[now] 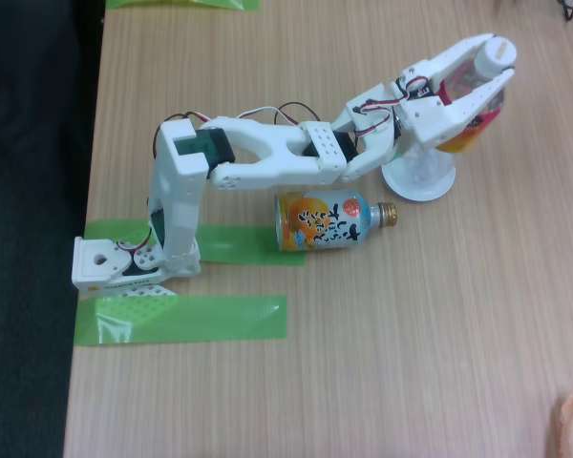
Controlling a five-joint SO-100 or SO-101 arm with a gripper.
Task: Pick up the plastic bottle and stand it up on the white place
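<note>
In the fixed view my white arm reaches to the upper right, and my gripper (494, 63) is shut on the plastic bottle (472, 135). The bottle's white cap shows between the fingertips and its red and yellow label shows under the jaws. It is held tilted, its lower end above the right side of the white place (418, 178), a small round plate on the wooden table. Whether the bottle's base touches the plate is hidden by the gripper.
A shorter orange and light-blue bottle (325, 220) with a gold cap lies on its side just in front of the plate, under my forearm. Green tape strips (181, 320) mark the table by my base (124, 262). The table's left edge drops off beside the base.
</note>
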